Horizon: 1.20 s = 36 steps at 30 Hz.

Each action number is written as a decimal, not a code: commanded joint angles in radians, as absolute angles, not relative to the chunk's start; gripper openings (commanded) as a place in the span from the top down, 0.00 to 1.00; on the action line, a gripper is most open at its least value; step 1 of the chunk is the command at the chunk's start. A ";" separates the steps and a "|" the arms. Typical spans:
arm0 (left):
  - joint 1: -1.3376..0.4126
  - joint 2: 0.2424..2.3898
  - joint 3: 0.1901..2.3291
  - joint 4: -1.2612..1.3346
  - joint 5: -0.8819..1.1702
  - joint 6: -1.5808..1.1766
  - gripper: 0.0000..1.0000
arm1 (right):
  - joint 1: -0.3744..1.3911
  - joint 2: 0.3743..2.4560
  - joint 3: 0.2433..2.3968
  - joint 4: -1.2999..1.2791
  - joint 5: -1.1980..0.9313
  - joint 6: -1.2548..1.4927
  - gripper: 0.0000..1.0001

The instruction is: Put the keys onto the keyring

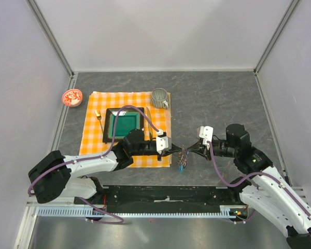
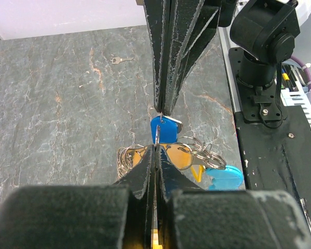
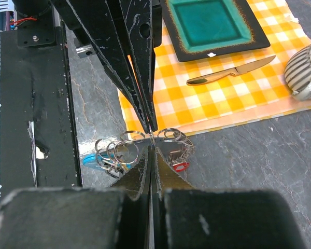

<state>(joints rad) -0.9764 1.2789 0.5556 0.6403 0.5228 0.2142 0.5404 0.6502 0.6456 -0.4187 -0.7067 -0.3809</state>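
The keyring (image 1: 182, 153) is a bunch of thin metal rings hanging between my two grippers, just off the cloth's front right corner. In the left wrist view the rings (image 2: 126, 157) carry a blue key tag (image 2: 164, 130), a yellow piece (image 2: 198, 172) and the cyan crescent tag (image 2: 224, 178). In the right wrist view the rings (image 3: 115, 151) also carry a red-headed key (image 3: 180, 166). My left gripper (image 2: 156, 147) and right gripper (image 3: 152, 143) are both shut, tip to tip, each pinching ring wire. They also show in the top view, left gripper (image 1: 173, 150) and right gripper (image 1: 189, 150).
An orange checked cloth (image 1: 93, 129) holds a teal square plate (image 1: 125, 124), a knife (image 3: 230, 71) and a ribbed grey cup (image 1: 159, 97). A red bowl (image 1: 72, 97) sits at the far left. A small loose metal piece (image 2: 115, 60) lies on the grey table.
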 commanded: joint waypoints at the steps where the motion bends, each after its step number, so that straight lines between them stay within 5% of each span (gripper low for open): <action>1: -0.974 1.267 0.563 0.741 0.522 0.186 0.98 | 0.548 0.652 0.646 -0.382 -0.732 -0.380 1.00; 36: -0.974 1.270 0.568 0.739 0.540 0.181 0.98 | 0.557 0.657 0.646 -0.380 -0.713 -0.382 1.00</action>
<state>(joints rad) -0.9764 1.2789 0.5556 0.6460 0.5262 0.2062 0.5480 0.6556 0.6453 -0.4187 -0.6983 -0.3809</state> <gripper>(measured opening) 0.022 0.006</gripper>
